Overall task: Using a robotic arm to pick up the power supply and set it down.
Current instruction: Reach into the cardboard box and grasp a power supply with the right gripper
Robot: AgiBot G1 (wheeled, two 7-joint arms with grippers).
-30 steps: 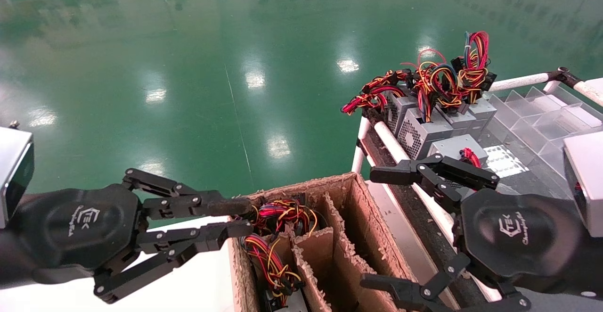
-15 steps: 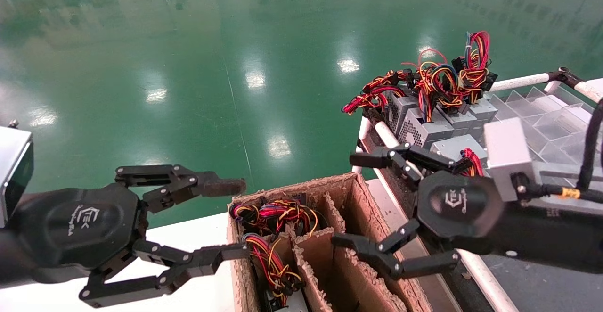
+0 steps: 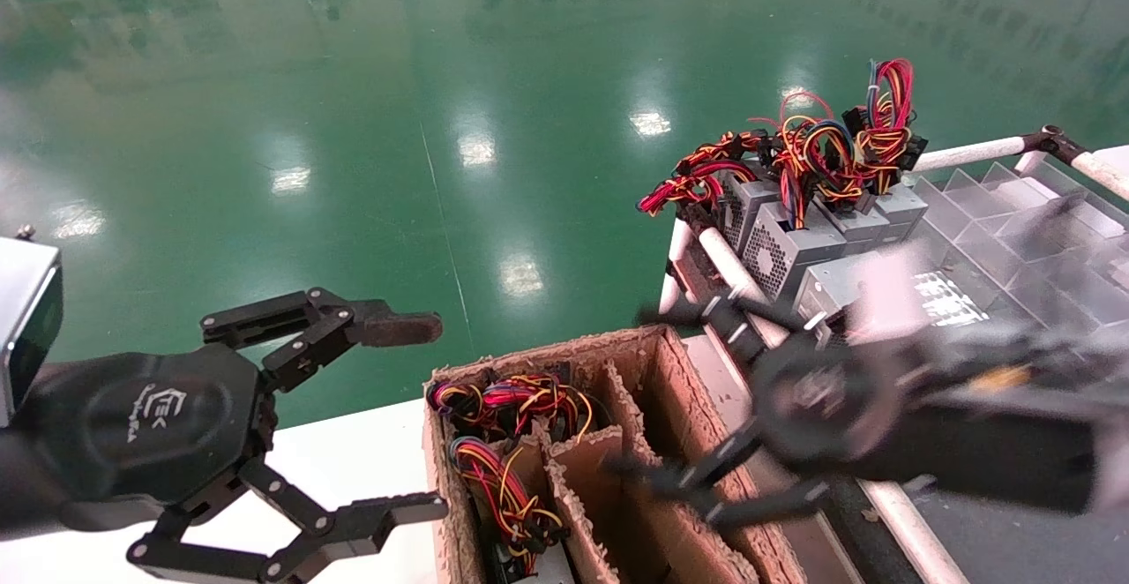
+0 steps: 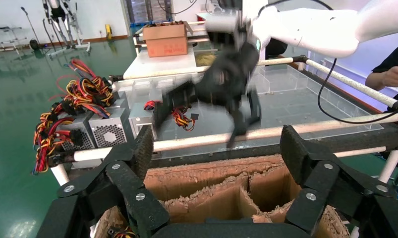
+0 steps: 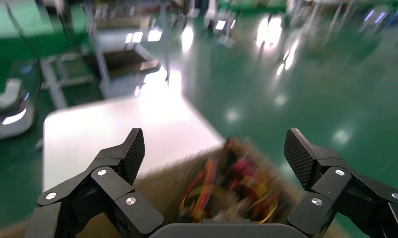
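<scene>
Power supply wire bundles, red, yellow and black, fill the left cells of a cardboard box (image 3: 670,390); one bundle (image 3: 507,399) lies at the back, another (image 3: 503,487) nearer. More grey power supplies (image 3: 785,244) stand on the rack to the right. My right gripper (image 3: 635,390), on the white robotic arm (image 4: 311,29), hangs open over the box's middle cells, blurred by motion. In the right wrist view the right gripper (image 5: 215,152) frames a wire bundle (image 5: 236,186) below. My left gripper (image 3: 410,418) is wide open beside the box's left wall, holding nothing.
The box has torn divider walls (image 4: 211,186). White rack rails (image 3: 732,271) run between box and rack. Clear plastic dividers (image 3: 1014,213) sit to the right of the rack's supplies. A white table (image 5: 112,134) lies left of the box. A person's hand (image 4: 392,77) shows beyond the rack.
My right gripper swung left from over the rack to above the cardboard box, staying open. My left gripper opened from nearly shut to wide.
</scene>
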